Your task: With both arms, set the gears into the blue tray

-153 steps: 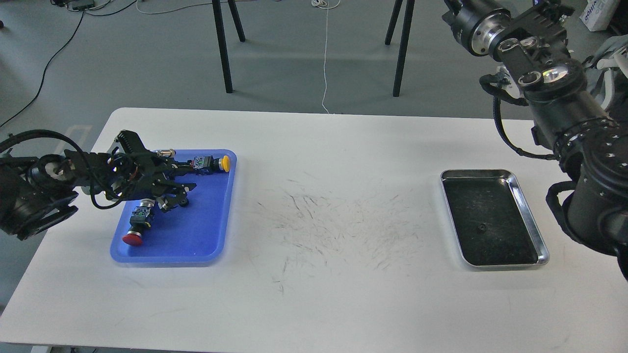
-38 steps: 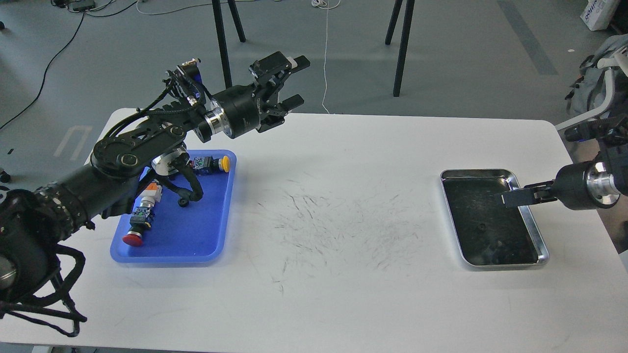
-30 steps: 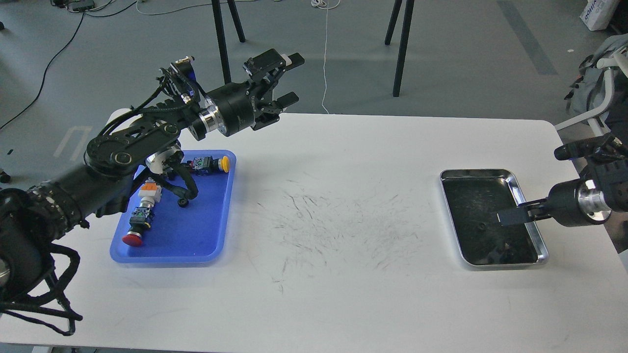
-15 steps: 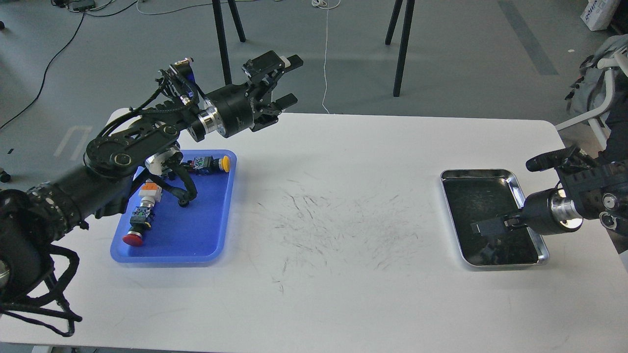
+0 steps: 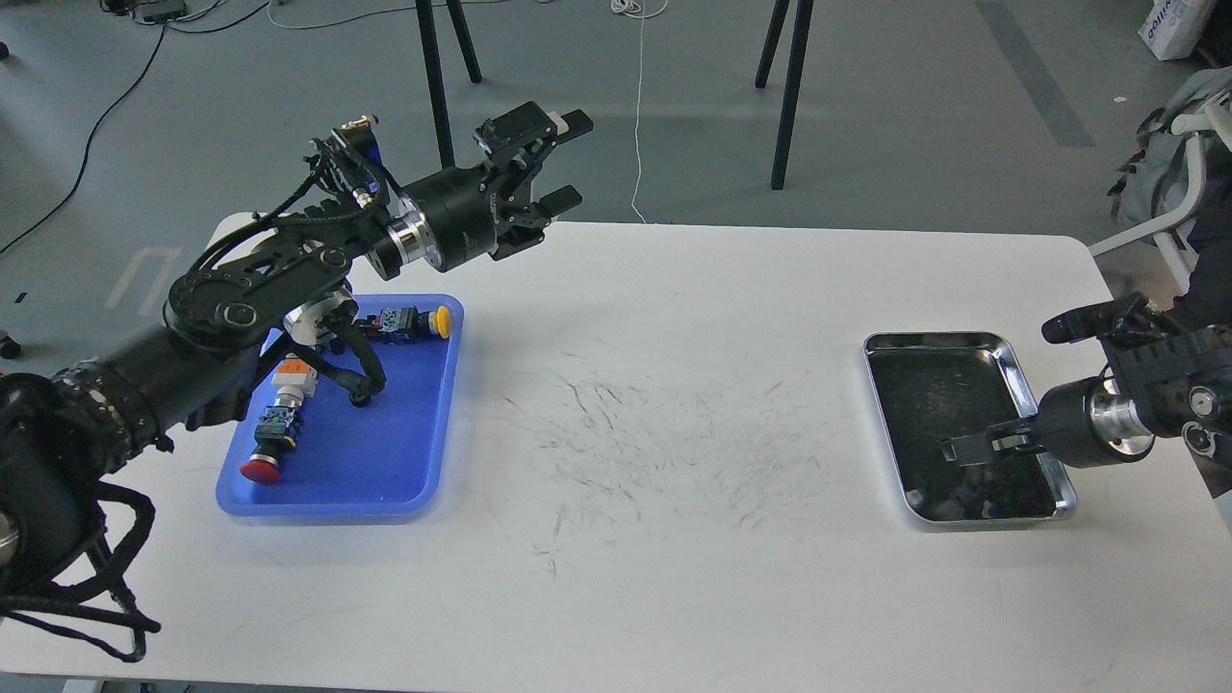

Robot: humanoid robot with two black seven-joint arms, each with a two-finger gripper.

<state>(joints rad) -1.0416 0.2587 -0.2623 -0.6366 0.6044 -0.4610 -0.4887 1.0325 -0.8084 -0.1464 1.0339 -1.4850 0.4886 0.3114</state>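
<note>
we are observing the right gripper (image 5: 953,449) reaching low into the silver tray (image 5: 1038,418), its jaws pointing toward the tray's middle; they are showing thin and dark against the dark bottom, so we cannot tell whether they are apart or together, nor whether anything is sitting between them. we are not making out a gear in that tray in this view: it may be hidden under the tips or lost against the black floor, and we are recording it as not confirmed. we are judging the step in hand to be the pick of a gear from the silver tray. to do it well, we are advising a slow vertical descent with the jaws set astride the ring, closing only once both tips are touching the tray floor, and keeping clear of the raised rim on the near right. the left gripper (image 5: 558,159) is hanging high above the far edge of the surface (image 5: 674,577), jaws clearly apart and empty, well away from the blue tray (image 5: 395,462). in that tray one small black gear (image 5: 359,400) is lying near the middle, just beside the arm's cable, with push-button switches (image 5: 274,423) lying around it.
</note>
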